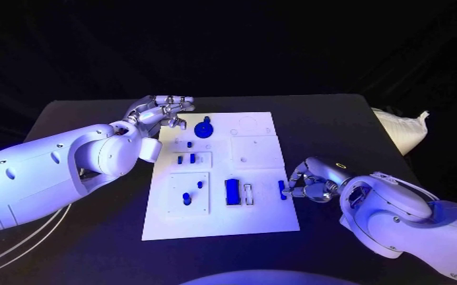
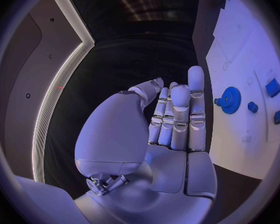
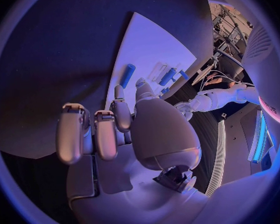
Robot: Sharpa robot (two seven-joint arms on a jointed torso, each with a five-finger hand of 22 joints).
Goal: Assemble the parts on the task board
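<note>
Right hand [image 1: 303, 188] at the task board's [image 1: 262, 216] right edge, reaching for a small blue part [image 1: 282, 185] — still on the board, likely for seating nearby. Left hand [image 1: 160, 111] grasps nothing, fingers apart, parked at board's far-left corner by blue gear [image 1: 203, 128] — prob. standing clear.

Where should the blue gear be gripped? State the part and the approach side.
Grip the blue gear by its toothed rim, from above on the left hand's side. It seems to lie flat on the task board, rim exposed, nearest that hand.
</note>
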